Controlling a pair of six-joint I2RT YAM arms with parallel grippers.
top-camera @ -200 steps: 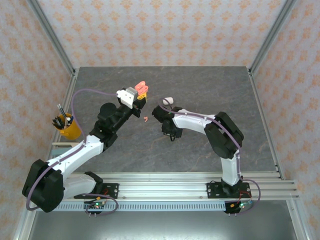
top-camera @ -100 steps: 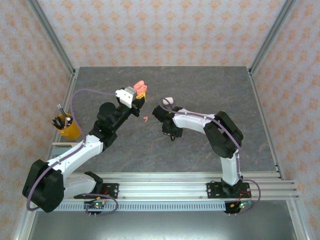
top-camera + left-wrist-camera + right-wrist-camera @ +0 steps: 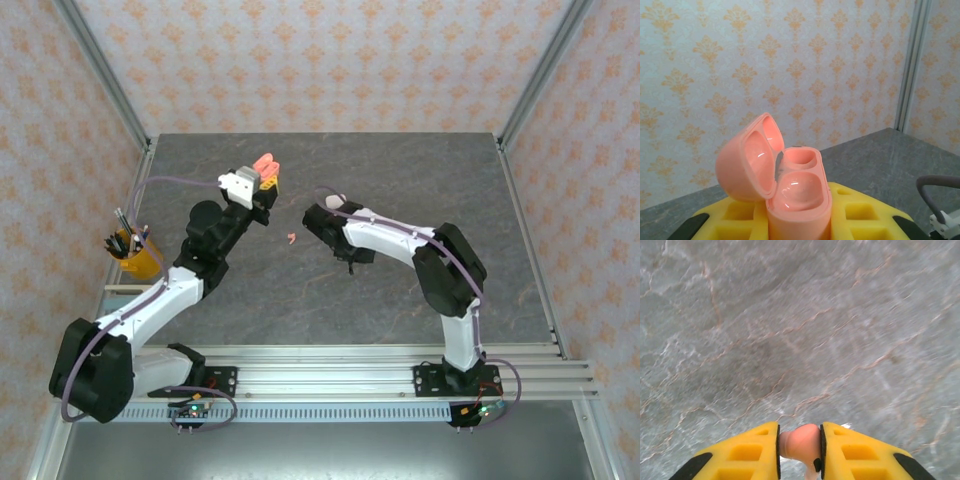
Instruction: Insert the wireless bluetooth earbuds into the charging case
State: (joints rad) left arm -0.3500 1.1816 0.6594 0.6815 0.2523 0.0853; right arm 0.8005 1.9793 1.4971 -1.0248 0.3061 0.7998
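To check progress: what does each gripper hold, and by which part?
Left gripper: pink charging case, by its base. Right gripper: pink earbud, by its rounded head.

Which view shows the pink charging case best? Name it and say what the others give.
Left wrist: the pink charging case stands close up between the yellow fingers of the left gripper, lid open, both wells empty. Top external gives just a small pink shape at that gripper's tip.

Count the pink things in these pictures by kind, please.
Pink earbuds: 2 (one in the right claw, one lying on the table)
Pink charging case: 1 (lid open)
Total: 3
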